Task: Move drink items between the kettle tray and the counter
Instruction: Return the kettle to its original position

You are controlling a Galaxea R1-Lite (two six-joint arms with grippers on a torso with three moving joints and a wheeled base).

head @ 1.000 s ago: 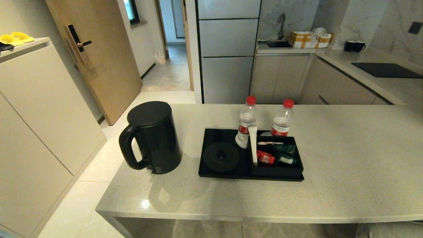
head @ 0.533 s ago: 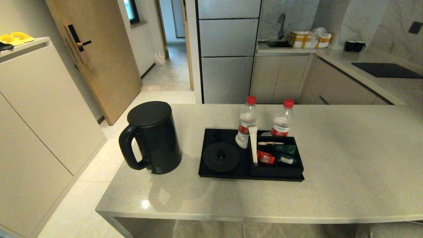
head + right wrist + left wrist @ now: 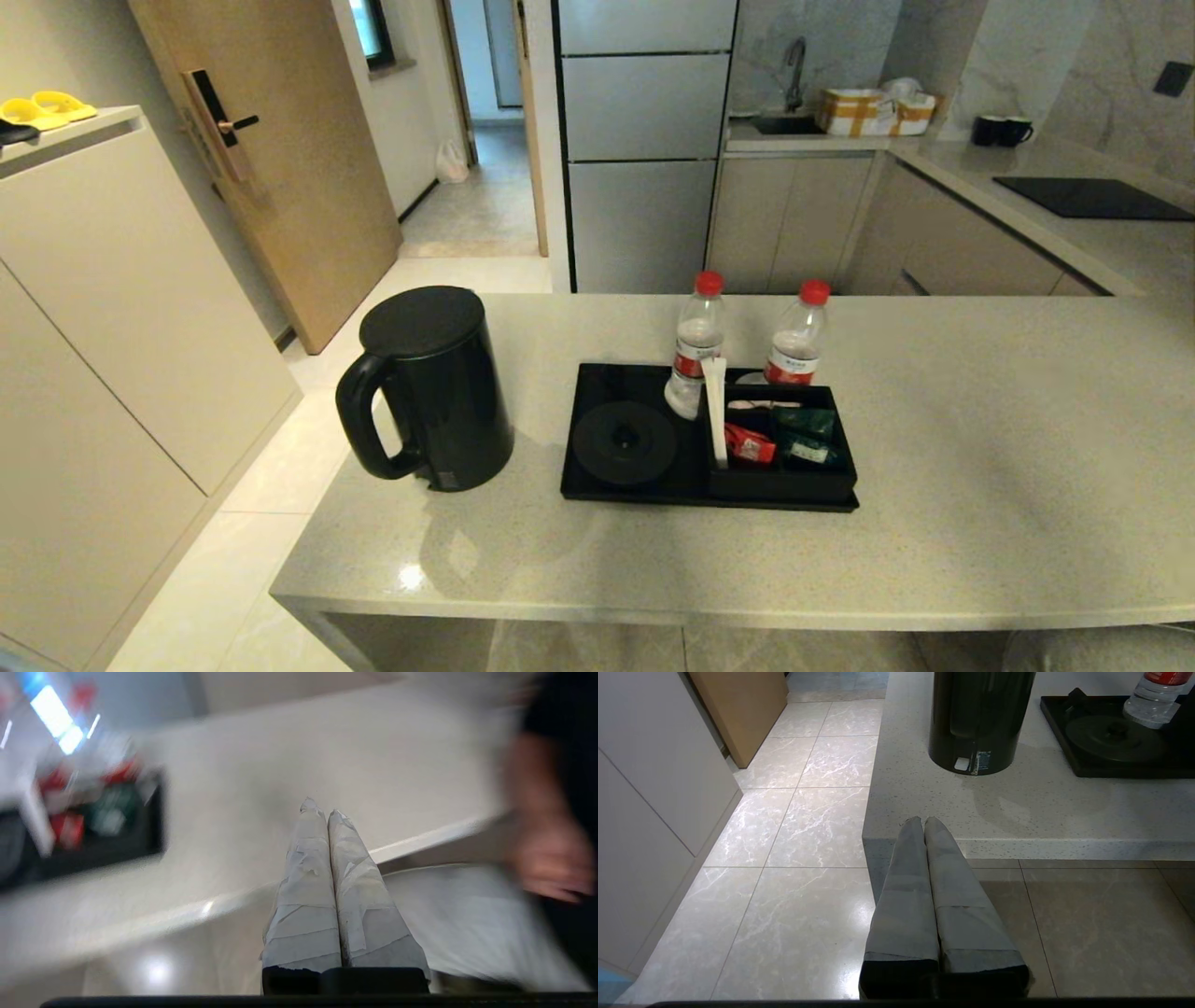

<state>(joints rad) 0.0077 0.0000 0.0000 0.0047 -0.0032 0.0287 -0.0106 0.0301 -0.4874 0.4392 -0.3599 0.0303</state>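
The black kettle [image 3: 425, 387] stands on the beige counter [image 3: 980, 448], left of the black kettle tray [image 3: 590, 378]. Its round base disc [image 3: 624, 442] is bare. Two red-capped water bottles [image 3: 697, 347] [image 3: 798, 347] stand at the tray's back. A dark green sachet [image 3: 805, 425] lies in the tray's compartment box [image 3: 784, 481]. Neither gripper shows in the head view. My left gripper [image 3: 923, 820] is shut and empty, low before the counter's front left corner, with the kettle [image 3: 980, 723] beyond it. My right gripper [image 3: 322, 807] is shut and empty, off the counter's front edge.
A person's hand [image 3: 551, 858] shows blurred near my right gripper. Tiled floor [image 3: 794, 826] lies left of the counter. Red sachets [image 3: 750, 445] and a white stick [image 3: 716, 411] sit in the box. A farther worktop with a black hob [image 3: 1092, 198] runs behind.
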